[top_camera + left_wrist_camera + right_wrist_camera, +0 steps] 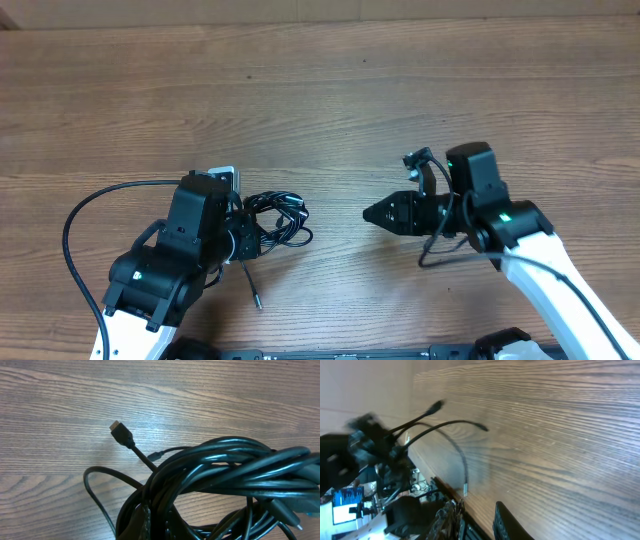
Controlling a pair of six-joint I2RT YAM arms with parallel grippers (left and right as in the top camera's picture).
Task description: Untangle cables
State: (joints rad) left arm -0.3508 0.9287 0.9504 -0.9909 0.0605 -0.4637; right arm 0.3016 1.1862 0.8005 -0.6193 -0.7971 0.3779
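The untangling has barely begun. The thin, glossy black cables hang as one knotted bundle above the pale brown wood-grain desk. The bundle is close to the desk edge where the arms stand, and left of that edge's middle. No cord has been pulled clear and laid out on its own, so almost all the work is left.

The left gripper is clenched at the bundle's left side. Its camera shows the loops pressed close against it, so it appears to be grasping the cables, though the fingers themselves are hidden.

The right gripper is well apart from the bundle, towards the desk's right edge, and points at it. Its fingers stand slightly parted with bare wood between them, holding nothing.

Close up, the cords are smooth, round and shiny, like rubber or plastic sheathing. Many loops overlap and cross in a thick oval coil. A few ends stick out:
- A small black plug, squared off with a pale metal tip, sticks out in the air just beside the coil.
- A single thin silver-tipped end trails from the bundle toward the near edge.

The desk surface is slightly shiny, with fine straight grain.
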